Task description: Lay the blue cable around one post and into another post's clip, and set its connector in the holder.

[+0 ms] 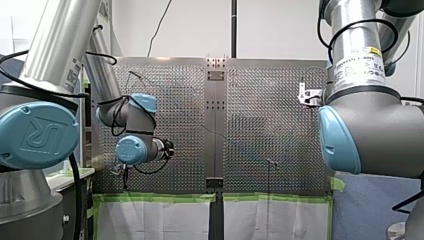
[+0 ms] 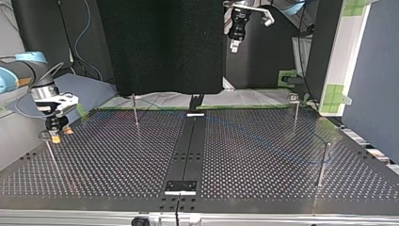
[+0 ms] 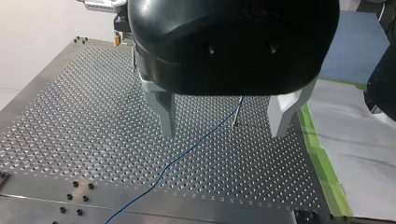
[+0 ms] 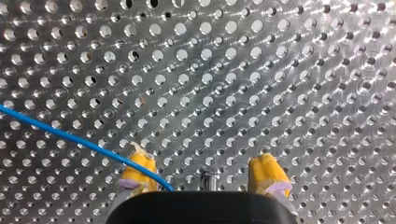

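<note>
My right claw (image 4: 203, 179) hangs low over the perforated table (image 4: 280, 70), its yellow pads (image 4: 268, 173) well apart with nothing pinched between them. The blue cable (image 4: 70, 135) is up off the table at the claw's height and slants in to pass just in front of one pad; whether it touches that pad I cannot tell. A thin metal post tip (image 4: 208, 178) shows between the pads, close to the claw's body. In the top view this claw sits at about 9 o'clock on the table, just above the 9 o'clock post (image 2: 49, 153). My left claw (image 3: 224, 133) is held high over the table with its metal fingers (image 3: 166, 114) spread wide and empty. In the top view it hangs at about 12 o'clock, well above the table's far edge. In the left wrist view the cable runs as one long slack line across the holes under the gap between those fingers, up to a thin post (image 3: 236, 119) ahead of the claw. The top view shows three more posts standing upright: the 11 o'clock post (image 2: 135, 110), the 1 o'clock post (image 2: 295, 113) and the 4 o'clock post (image 2: 323, 162). There the cable is only a faint blue arc from near the table's middle strip toward the 4 o'clock post. I cannot make out whether it touches that post.
</note>
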Tool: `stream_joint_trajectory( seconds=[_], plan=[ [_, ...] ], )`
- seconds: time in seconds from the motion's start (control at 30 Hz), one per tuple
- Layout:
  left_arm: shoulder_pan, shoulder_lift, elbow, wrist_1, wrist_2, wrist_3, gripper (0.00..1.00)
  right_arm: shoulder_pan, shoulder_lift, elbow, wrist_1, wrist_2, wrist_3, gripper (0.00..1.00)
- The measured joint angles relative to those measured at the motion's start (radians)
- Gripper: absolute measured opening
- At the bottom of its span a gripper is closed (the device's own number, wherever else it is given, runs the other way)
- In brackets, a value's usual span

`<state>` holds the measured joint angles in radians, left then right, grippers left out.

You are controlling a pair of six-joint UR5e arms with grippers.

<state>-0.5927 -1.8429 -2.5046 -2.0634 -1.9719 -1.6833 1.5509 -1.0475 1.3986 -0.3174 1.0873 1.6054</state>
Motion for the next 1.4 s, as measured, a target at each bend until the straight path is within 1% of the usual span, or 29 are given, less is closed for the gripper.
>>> stream_joint_trajectory(
  seconds=[0.17, 0.37, 0.47, 0.5, 0.6, 0.7, 0.8, 0.9, 1.17, 1.3, 1.4],
  plan=[
    [0.002, 0.000, 0.000, 0.000, 0.000, 0.001, 0.98, 0.004, 0.000, 0.000, 0.011, 0.000, -0.010, 0.99],
    [0.004, 0.000, 0.000, -0.001, 0.000, 0.009, 0.98, 0.012, 0.000, 0.000, 0.039, 0.002, -0.035, 0.99],
    [0.005, 0.000, 0.000, -0.002, 0.000, 0.011, 0.98, 0.015, 0.000, 0.002, 0.061, 0.004, -0.055, 0.99],
    [0.005, 0.000, 0.000, -0.002, 0.000, 0.011, 0.98, 0.016, 0.000, 0.002, 0.071, 0.006, -0.064, 0.99],
    [0.007, 0.000, 0.000, -0.003, 0.000, 0.015, 0.98, 0.019, 0.000, 0.003, 0.096, 0.017, -0.087, 0.99],
    [0.008, 0.000, 0.000, -0.003, 0.000, 0.018, 0.98, 0.023, 0.000, 0.003, 0.121, 0.035, -0.105, 0.99],
    [0.009, 0.000, 0.000, -0.003, 0.000, 0.019, 0.98, 0.028, 0.000, 0.003, 0.141, 0.046, -0.121, 0.99],
    [0.010, 0.000, 0.000, -0.003, 0.000, 0.021, 0.98, 0.032, -0.001, 0.003, 0.150, 0.050, -0.128, 0.99],
    [0.013, 0.000, 0.000, -0.003, 0.000, 0.026, 0.98, 0.043, -0.003, 0.002, 0.162, 0.052, -0.142, 0.99],
    [0.014, 0.000, 0.000, -0.003, 0.000, 0.026, 0.98, 0.048, -0.005, 0.002, 0.181, 0.057, -0.159, 0.99],
    [0.014, 0.000, 0.000, -0.003, 0.000, 0.027, 0.98, 0.053, -0.007, 0.002, 0.195, 0.065, -0.169, 0.99]
  ],
)
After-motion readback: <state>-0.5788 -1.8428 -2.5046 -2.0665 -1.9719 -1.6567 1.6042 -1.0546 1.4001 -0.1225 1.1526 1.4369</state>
